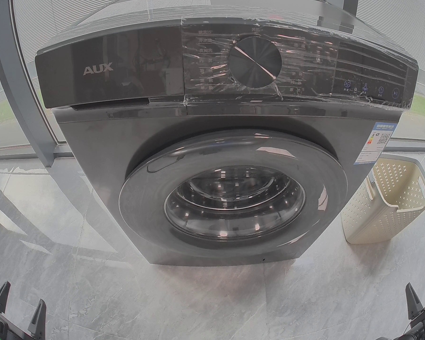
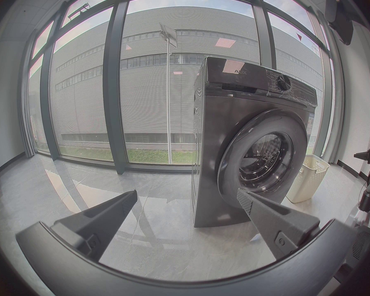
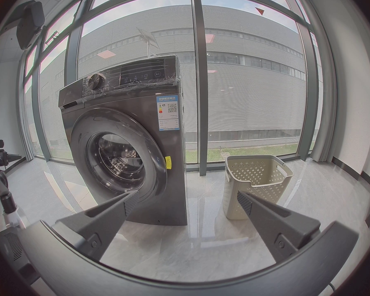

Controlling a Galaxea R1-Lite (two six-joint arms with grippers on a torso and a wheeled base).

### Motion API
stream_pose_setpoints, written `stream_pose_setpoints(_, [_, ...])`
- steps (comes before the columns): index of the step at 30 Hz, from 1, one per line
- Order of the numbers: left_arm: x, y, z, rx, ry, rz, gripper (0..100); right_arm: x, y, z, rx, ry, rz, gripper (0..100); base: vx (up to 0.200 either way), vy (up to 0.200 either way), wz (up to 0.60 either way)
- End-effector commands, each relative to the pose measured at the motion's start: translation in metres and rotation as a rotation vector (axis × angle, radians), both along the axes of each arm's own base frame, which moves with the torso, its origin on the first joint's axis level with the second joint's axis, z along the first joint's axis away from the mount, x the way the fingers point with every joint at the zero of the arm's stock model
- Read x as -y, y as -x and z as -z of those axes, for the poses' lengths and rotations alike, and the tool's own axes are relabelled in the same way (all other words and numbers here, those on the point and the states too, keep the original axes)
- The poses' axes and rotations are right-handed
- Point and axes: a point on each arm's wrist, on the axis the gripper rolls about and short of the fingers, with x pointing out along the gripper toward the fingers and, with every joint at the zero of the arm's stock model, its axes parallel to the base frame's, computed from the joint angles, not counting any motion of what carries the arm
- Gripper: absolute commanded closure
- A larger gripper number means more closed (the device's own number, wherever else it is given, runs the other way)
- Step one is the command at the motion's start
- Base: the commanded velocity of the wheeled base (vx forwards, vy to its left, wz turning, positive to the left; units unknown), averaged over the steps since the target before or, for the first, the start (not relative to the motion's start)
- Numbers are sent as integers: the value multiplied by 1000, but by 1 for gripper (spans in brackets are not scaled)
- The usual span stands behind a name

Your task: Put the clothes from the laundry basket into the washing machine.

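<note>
Looking straight at the washing machine, I see its round door shut and facing me, with the steel drum visible through the glass. The laundry basket stands upright on the floor just beside the machine's right side, mouth up, showing bare perforated inner walls. I cannot tell which way its long side runs. The left gripper and right gripper hang low, jaws spread wide, holding nothing.
</note>
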Motion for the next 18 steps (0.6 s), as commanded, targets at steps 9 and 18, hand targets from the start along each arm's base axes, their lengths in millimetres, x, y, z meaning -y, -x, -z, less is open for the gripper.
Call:
stream_pose_setpoints(9, [0,0,4,2,-3,1,0,0,0,5,0,4,2,0,0,0,0])
stream_pose_setpoints(18, [0,0,4,2,-2,1,0,0,0,5,2,12,-2,0,0,0,0])
